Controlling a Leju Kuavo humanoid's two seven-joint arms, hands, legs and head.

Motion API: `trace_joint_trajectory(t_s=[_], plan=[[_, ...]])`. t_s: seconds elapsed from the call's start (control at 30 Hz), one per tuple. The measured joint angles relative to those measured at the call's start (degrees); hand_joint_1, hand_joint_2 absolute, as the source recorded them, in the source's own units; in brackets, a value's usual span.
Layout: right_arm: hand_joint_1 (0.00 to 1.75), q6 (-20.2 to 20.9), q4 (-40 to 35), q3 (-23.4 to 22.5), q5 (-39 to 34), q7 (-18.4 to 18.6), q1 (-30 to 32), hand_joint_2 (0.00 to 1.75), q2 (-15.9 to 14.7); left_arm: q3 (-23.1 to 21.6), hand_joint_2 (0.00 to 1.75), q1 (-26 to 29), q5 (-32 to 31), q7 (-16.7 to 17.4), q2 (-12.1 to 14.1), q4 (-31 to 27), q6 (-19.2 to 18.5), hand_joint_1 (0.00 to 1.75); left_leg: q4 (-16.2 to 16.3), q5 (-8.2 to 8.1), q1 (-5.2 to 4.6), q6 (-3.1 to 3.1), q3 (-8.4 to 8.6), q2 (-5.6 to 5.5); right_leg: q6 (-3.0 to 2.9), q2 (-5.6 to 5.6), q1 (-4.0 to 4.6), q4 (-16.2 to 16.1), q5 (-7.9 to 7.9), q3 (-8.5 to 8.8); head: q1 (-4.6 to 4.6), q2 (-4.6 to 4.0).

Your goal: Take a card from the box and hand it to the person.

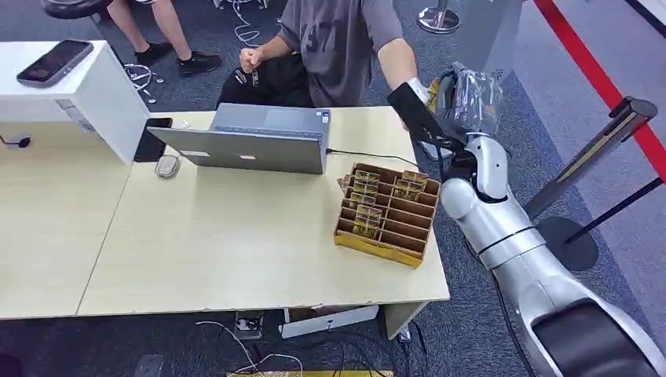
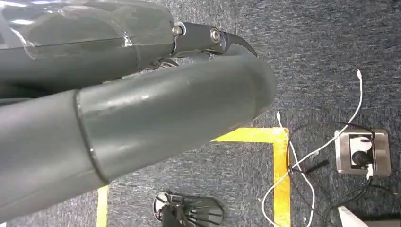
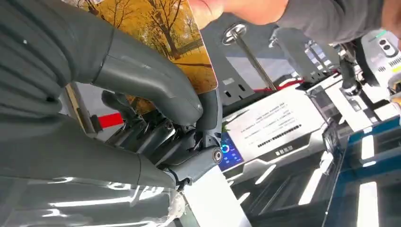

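Observation:
My right hand (image 1: 469, 98), wrapped in clear plastic, is raised beyond the table's far right corner and pinches a card (image 1: 415, 112). In the right wrist view the card (image 3: 184, 42) shows an autumn tree picture, held between the thumb (image 3: 151, 80) and the fingers. The seated person (image 1: 338, 47) reaches an arm toward it, and the person's fingers (image 3: 210, 8) touch the card's far end. The wooden box (image 1: 385, 239) stands on the table's right side with more cards (image 1: 365, 220) in its slots. My left hand (image 2: 165, 109) hangs over the floor and holds nothing.
A grey laptop (image 1: 251, 141) stands at the table's far edge, with a mouse (image 1: 166, 166) and a dark phone (image 1: 153, 140) to its left. A white block (image 1: 86, 94) carries another phone (image 1: 55, 61). A barrier post (image 1: 620, 118) rises right of my arm.

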Motion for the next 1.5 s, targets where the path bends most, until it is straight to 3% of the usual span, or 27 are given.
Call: trace_joint_trajectory(t_s=[0.03,0.3,0.33,0.37,0.5,0.53,0.9,1.13,1.3,1.5], plan=[[1.75,0.0,0.61,0.0,0.2,0.04,0.0,1.75,0.22,-0.13,0.0,-0.01,0.0,0.0,0.0,0.0,0.0,0.0,0.0,0.0,0.0,0.0,0.0,0.0,0.0,0.0,0.0,0.0,0.0,0.0,0.0,0.0],[1.66,-0.09,3.19,0.02,3.08,0.79,0.15,1.75,0.5,-0.55,0.0,-0.04,-0.15,0.37,0.0,0.0,-0.02,0.0,0.0,0.0,0.0,0.0,0.0,0.0,0.0,0.0,0.0,0.0,0.0,-0.01,0.0,0.0],[0.65,-0.09,3.43,0.02,3.17,0.79,0.17,1.75,0.5,-0.57,0.0,-0.05,-0.15,0.39,0.0,0.0,-0.02,0.0,0.0,0.0,0.0,0.0,0.0,0.0,0.0,0.0,0.0,0.0,0.0,-0.02,0.0,0.0],[0.0,-0.09,3.72,0.02,3.19,0.79,0.16,1.75,0.53,-0.57,0.0,-0.06,-0.15,0.39,0.0,0.0,-0.02,0.0,0.0,0.0,0.0,0.0,0.0,0.0,0.0,0.01,0.0,0.0,0.0,-0.03,-0.02,0.0],[0.0,0.24,4.59,0.09,5.85,1.57,0.23,1.75,0.55,-0.61,0.0,-0.15,-0.15,0.55,0.0,0.0,-0.04,0.0,0.0,0.0,0.0,0.0,0.0,0.01,0.0,0.0,0.0,0.0,0.0,-0.03,-0.02,0.0],[0.0,0.66,4.77,0.18,7.2,2.08,0.27,0.0,0.55,-0.61,0.0,-0.2,-0.15,0.55,0.0,0.0,-0.07,0.0,0.0,0.0,0.0,0.0,0.01,0.01,0.0,0.0,0.0,0.0,0.0,-0.03,0.0,0.0],[0.0,0.68,5.36,0.59,11.85,3.1,2.52,0.0,0.7,-0.66,0.0,-0.22,-0.15,0.57,-0.02,0.0,-0.09,0.0,0.01,0.0,0.0,-0.01,0.0,0.0,0.0,0.01,0.01,0.0,0.0,-0.03,0.0,0.0],[0.0,-0.11,0.69,-0.39,12.07,3.06,5.67,0.0,0.59,-1.47,0.0,-0.19,0.26,0.57,-0.09,0.0,-0.04,0.0,0.01,0.0,0.0,-0.01,-0.01,0.01,0.0,0.02,0.01,-0.01,0.0,-0.07,0.0,0.0],[0.0,-3.39,-5.45,-2.01,7.12,1.66,9.61,0.0,0.48,-1.55,0.0,-0.15,0.88,0.76,-0.09,0.0,0.24,0.0,0.0,0.0,0.01,-0.01,-0.01,0.01,0.0,0.02,0.01,-0.01,0.0,-0.06,0.0,0.0],[0.0,-7.3,-14.85,-4.72,-9.21,-2.43,16.25,0.0,0.48,-1.55,0.0,-0.09,2.16,0.83,-0.09,0.0,0.66,0.0,0.0,0.0,0.01,-0.01,-0.01,0.0,0.0,0.01,0.01,-0.01,0.0,-0.06,0.0,0.0]])
